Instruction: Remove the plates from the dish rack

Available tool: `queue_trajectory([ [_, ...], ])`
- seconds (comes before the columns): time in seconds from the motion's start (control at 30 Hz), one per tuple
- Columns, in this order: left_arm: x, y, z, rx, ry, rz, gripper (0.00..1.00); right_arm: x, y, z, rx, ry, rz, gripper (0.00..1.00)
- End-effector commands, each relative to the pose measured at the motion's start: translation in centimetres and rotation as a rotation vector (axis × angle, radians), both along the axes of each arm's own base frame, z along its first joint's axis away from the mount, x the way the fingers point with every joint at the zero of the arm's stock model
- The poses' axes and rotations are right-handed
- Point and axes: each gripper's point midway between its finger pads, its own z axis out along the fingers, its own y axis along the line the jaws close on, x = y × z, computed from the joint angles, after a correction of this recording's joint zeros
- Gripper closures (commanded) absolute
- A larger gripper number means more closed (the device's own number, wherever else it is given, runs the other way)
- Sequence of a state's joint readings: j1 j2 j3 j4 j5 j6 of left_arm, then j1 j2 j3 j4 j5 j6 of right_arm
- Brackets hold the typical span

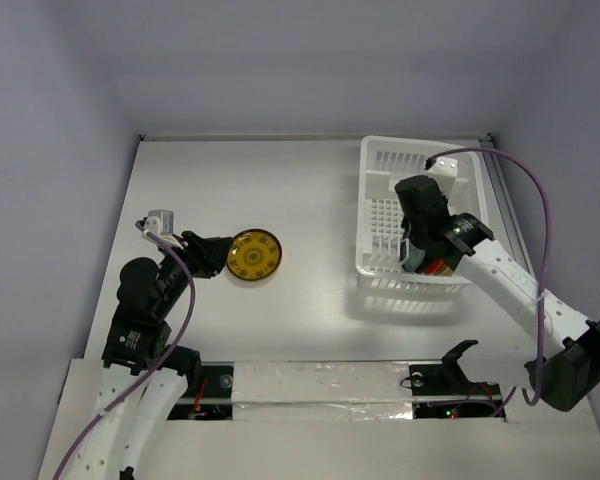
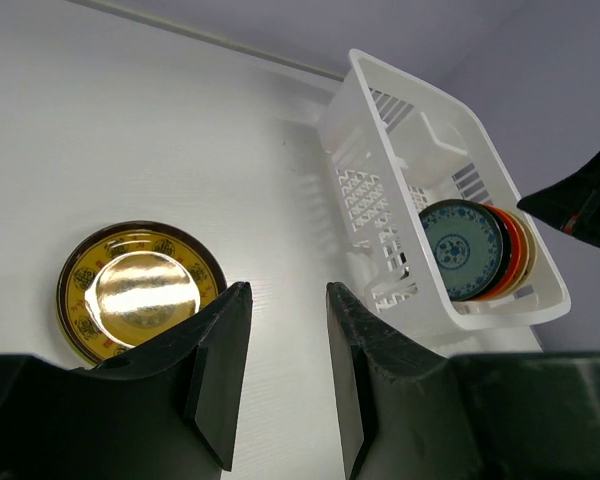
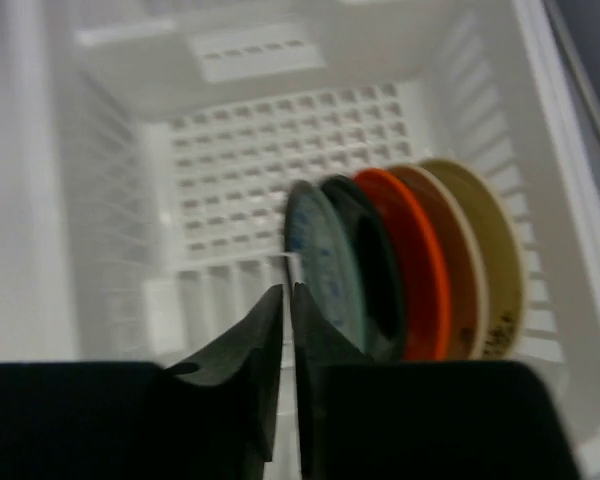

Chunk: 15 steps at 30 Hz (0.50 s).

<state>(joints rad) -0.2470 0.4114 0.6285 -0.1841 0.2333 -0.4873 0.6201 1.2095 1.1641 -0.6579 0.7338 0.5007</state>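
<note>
plates [image 2: 475, 250] stand on edge (teal frontmost) inside dish rack [image 2: 365, 195].

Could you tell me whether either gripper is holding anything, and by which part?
Nothing is held: the left gripper is open beside the yellow plate, the right gripper nearly closed, empty, before the racked plates.

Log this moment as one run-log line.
left gripper: open, near yellow plate | right gripper: shut, over dish rack | plates: upright inside

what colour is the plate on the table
The plate is gold, patterned yellow band, dark rim; best in left wrist view.
</note>
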Motion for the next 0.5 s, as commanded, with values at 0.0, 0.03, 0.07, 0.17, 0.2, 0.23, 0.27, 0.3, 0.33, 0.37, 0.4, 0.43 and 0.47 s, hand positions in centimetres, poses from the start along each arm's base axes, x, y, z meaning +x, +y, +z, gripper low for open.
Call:
queue_trajectory([
  [0.0, 0.2, -0.2, 1.2, -0.008, -0.044, -0.012, 0.67, -1.5, -5.0, -1.7, -0.097, 0.078, -0.089, 0.81],
  [0.03, 0.2, -0.2, 1.2, -0.009, -0.043, -0.012, 0.67, -1.6, -4.9, -1.6, -0.094, 0.076, -0.082, 0.76],
  [0.07, 0.3, -0.3, 1.2, -0.008, -0.042, -0.014, 0.67, -1.5, -5.3, -1.4, -0.094, 0.075, -0.089, 0.70],
  [0.17, 0.3, -0.3, 1.1, -0.007, -0.039, -0.017, 0.67, -1.4, -5.7, -2.1, -0.109, 0.114, -0.098, 0.62],
  [0.2, 0.3, -0.3, 1.1, -0.009, -0.039, -0.015, 0.67, -1.3, -5.5, -2.7, -0.118, 0.141, -0.093, 0.62],
  [0.23, 0.3, -0.3, 1.0, -0.006, -0.036, -0.015, 0.67, -1.2, -5.7, -3.1, -0.119, 0.157, -0.093, 0.62],
  [0.27, 0.3, -0.3, 1.1, -0.007, -0.039, -0.014, 0.67, -1.2, -5.5, -3.6, -0.122, 0.173, -0.080, 0.62],
  [0.3, 0.3, -0.3, 1.1, -0.007, -0.039, -0.014, 0.67, -1.0, -5.4, -4.0, -0.115, 0.184, -0.074, 0.62],
  [0.33, 0.3, -0.2, 1.1, -0.007, -0.039, -0.011, 0.67, -0.9, -5.6, -4.3, -0.118, 0.195, -0.071, 0.62],
  [0.37, 0.3, -0.2, 1.2, -0.006, -0.043, -0.012, 0.67, -0.9, -5.4, -4.6, -0.119, 0.206, -0.064, 0.62],
  [0.4, 0.2, -0.2, 1.2, -0.007, -0.045, -0.013, 0.67, -0.8, -5.4, -4.7, -0.121, 0.211, -0.060, 0.62],
  [0.43, 0.3, -0.2, 1.1, -0.006, -0.043, -0.013, 0.67, -0.6, -5.7, -5.0, -0.130, 0.224, -0.065, 0.63],
  [0.47, 0.2, -0.2, 1.2, -0.007, -0.046, -0.014, 0.67, -0.5, -5.6, -5.2, -0.136, 0.232, -0.061, 0.63],
])
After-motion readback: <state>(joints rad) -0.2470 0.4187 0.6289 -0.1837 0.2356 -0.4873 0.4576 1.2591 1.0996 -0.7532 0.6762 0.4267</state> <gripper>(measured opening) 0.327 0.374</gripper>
